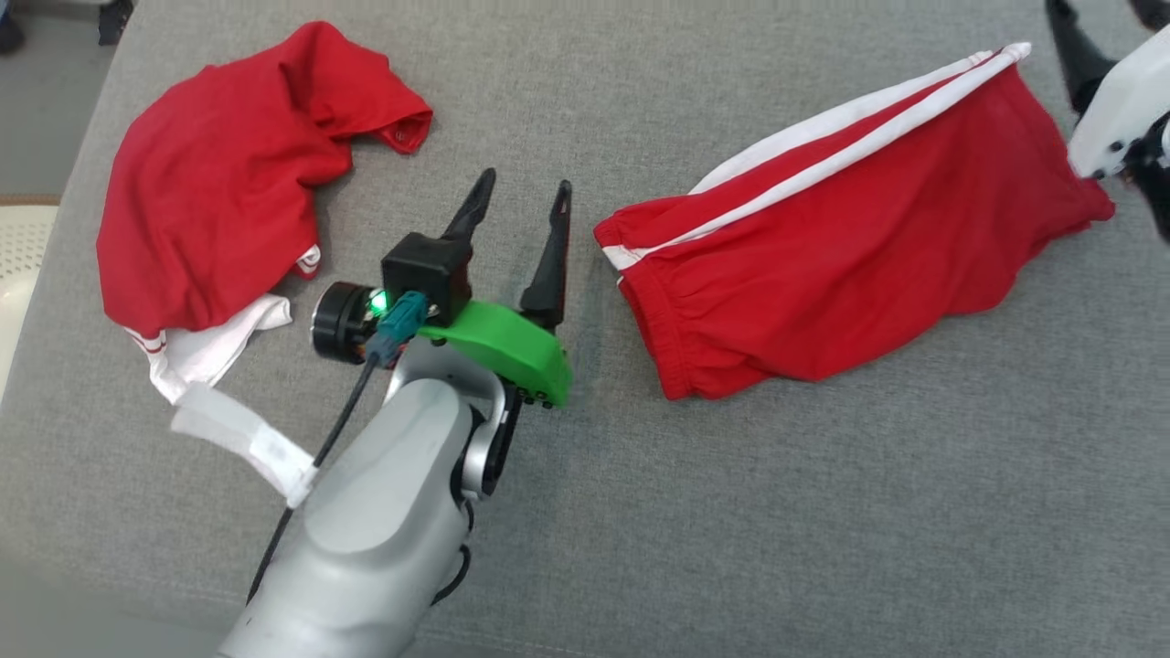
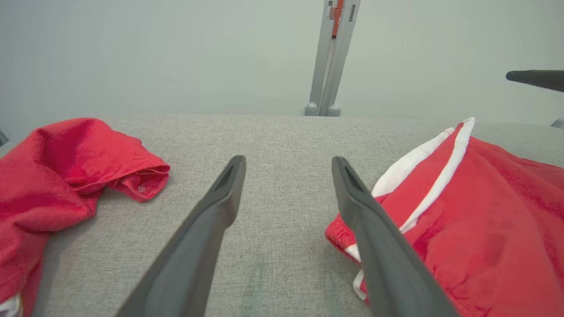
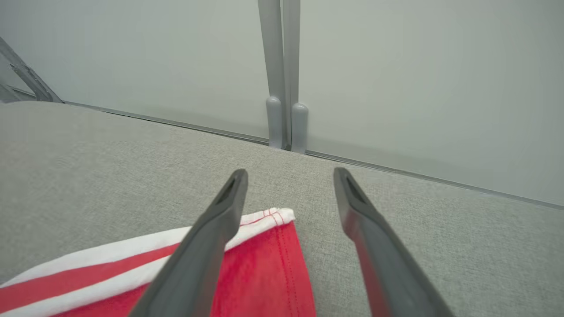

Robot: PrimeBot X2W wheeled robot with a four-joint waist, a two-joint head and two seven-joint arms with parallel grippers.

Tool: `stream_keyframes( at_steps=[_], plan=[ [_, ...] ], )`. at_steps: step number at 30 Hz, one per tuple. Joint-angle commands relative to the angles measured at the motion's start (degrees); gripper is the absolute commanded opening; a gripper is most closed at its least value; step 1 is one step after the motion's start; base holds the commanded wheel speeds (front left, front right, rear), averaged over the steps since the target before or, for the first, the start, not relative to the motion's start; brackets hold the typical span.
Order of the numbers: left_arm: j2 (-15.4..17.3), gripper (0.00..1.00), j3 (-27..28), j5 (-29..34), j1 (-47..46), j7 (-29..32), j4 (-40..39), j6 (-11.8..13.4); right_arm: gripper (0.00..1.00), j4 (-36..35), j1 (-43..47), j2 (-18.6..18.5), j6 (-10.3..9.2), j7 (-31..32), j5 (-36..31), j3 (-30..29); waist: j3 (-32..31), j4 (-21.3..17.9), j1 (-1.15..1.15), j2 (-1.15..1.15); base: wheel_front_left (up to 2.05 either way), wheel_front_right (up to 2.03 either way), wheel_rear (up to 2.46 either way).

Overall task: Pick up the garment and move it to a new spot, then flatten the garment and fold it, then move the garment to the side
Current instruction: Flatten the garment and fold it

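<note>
Both stand open and empty: the left pincer (image 1: 525, 183) just left of the striped shorts (image 1: 859, 247) on the counter's (image 1: 731, 512) right, the right pincer (image 3: 289, 172) over their far right corner. Pinching only the top layer could pull the shorts open when dragged aside.

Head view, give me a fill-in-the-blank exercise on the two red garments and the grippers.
1. The left gripper, between the two garments, has its jaws ____.
2. The red shorts carry ____ stripes along one edge.
3. In the head view, the crumpled red garment lies to the ____ of the left gripper.
4. The right gripper, open near the shorts' striped corner, holds ____.

Missing words: open, white, left, nothing.
</note>
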Motion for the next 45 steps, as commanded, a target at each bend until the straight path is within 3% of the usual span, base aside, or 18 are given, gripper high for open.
stream_keyframes(
  at_steps=[1, 6, 12, 21, 27, 34, 45],
  plan=[
    [0.7, 1.00, 1.5, 1.0, 1.7, -0.2, -0.7, -0.4, 1.00, -1.2, 2.2, 0.3, -0.06, -1.7, 1.1, 0.3, -4.2, -3.3, 0.00, 0.00, 0.00, 0.00, 0.00],
    [1.6, 1.00, 8.1, 4.2, 7.8, -0.1, -4.0, -1.8, 1.00, -6.9, 9.5, 1.4, -0.06, -9.4, 5.8, 0.3, -9.0, -6.7, 0.00, 0.00, 0.00, 0.00, 0.00],
    [2.0, 1.00, 14.0, 7.5, 15.1, -0.1, -7.8, -4.1, 1.00, -13.3, 17.9, 1.4, -0.06, -12.9, 4.5, -0.4, -13.2, -10.6, 0.00, 0.00, 0.00, 0.00, 0.00],
    [1.0, 1.00, 21.7, 11.0, 25.6, -0.1, -12.1, -6.6, 1.00, -25.4, 34.8, 7.3, -0.05, -12.9, -8.0, -17.0, -17.7, -15.1, 0.00, 0.00, 0.00, 0.00, 0.00],
    [0.4, 1.00, 24.3, 13.5, 31.9, -0.1, -14.6, -8.9, 1.00, -31.3, 46.0, 13.6, -0.04, -12.9, -14.7, -25.9, -19.9, -16.9, 0.00, 0.00, 0.00, 0.00, 0.00],
    [0.1, 1.00, 25.5, 13.7, 37.1, -0.1, -17.0, -10.2, 1.00, -35.3, 53.7, 19.1, -0.04, -12.9, -19.6, -30.8, -21.1, -18.9, 0.00, 0.00, 0.00, 0.00, 0.00],
    [0.1, 1.00, 25.0, 13.9, 39.3, -0.1, -18.8, -8.9, 1.00, -36.8, 57.7, 21.7, -0.03, -12.9, -21.2, -33.6, -21.9, -19.3, 0.00, 0.00, 0.00, 0.00, 0.00]
  ],
)
